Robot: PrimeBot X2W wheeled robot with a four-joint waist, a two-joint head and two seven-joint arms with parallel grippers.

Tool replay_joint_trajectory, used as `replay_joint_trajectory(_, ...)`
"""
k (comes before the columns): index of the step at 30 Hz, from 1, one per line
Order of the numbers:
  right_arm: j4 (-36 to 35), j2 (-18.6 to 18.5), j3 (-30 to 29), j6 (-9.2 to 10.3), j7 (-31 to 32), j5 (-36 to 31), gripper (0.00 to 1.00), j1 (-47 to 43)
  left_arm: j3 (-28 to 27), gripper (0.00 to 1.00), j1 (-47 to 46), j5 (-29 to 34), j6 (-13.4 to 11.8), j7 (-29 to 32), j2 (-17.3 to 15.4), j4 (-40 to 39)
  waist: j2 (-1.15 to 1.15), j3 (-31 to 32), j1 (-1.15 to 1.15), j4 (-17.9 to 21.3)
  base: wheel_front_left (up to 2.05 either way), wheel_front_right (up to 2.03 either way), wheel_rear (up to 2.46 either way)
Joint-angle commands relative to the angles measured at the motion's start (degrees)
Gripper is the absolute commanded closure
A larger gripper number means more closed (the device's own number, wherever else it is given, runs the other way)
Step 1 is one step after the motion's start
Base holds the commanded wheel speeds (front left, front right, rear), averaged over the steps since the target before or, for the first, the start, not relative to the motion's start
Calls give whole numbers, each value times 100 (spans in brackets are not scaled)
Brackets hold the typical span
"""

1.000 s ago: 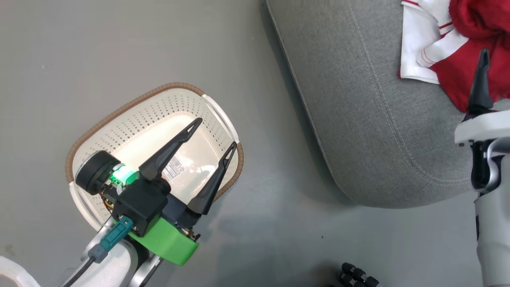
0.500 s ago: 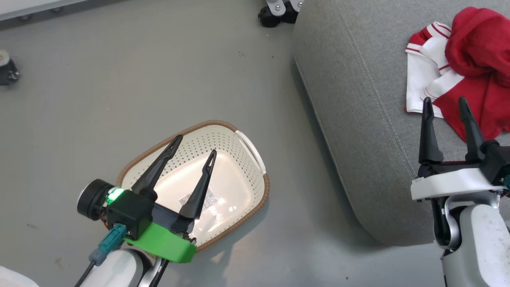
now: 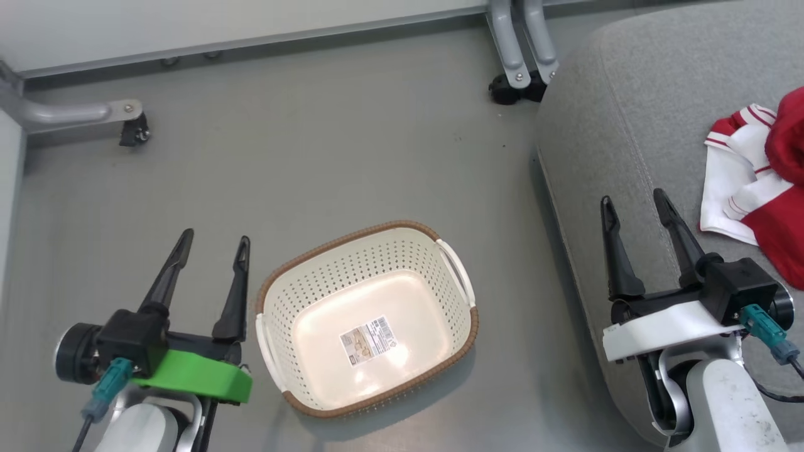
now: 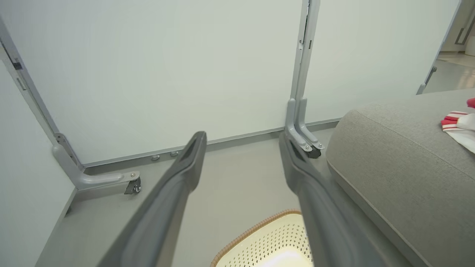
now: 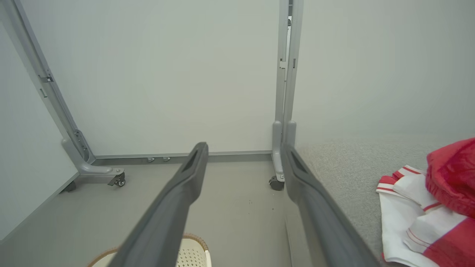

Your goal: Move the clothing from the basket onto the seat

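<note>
Grey floor (image 3: 352,144) and big grey seat (image 3: 628,125).
On the floor: a cream basket (image 3: 352,234) with a brown rim and a label (image 3: 369,339) inside, near the seat but not touching; two metal feet (image 3: 129,119) with wheels by the wall (image 3: 251,19). On the seat: red and white clothing (image 3: 754,194), bunched up.

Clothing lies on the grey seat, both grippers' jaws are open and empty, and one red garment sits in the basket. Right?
No. The head view shows the basket holding no garment, just a label. The clothing lies on the seat; the left gripper and right gripper have open, empty jaws.
</note>
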State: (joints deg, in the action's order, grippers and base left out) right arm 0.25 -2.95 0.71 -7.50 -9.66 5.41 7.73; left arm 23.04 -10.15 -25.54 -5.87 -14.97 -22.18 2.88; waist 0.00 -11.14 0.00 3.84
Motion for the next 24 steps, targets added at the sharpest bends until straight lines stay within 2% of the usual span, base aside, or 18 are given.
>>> replay_joint_trajectory(1, -40, -4, 26, 2, 16, 3, 0, -113, -139, 0, 127, -21, -31, -24, 45, 18, 0, 302, 0, -299, 0, 0, 0)
replay_joint_trajectory(12, -143, 1, 36, 2, 190, 62, 0, -597, -845, 0, 789, 317, 186, -22, 338, 237, 0, 784, 0, -465, 0, 0, 0)
replay_joint_trajectory(24, -360, 1, 34, 2, 405, 103, 0, -1130, -1097, 0, 1352, 648, 401, -23, 614, 470, 0, 1162, 0, -391, 0, 0, 0)
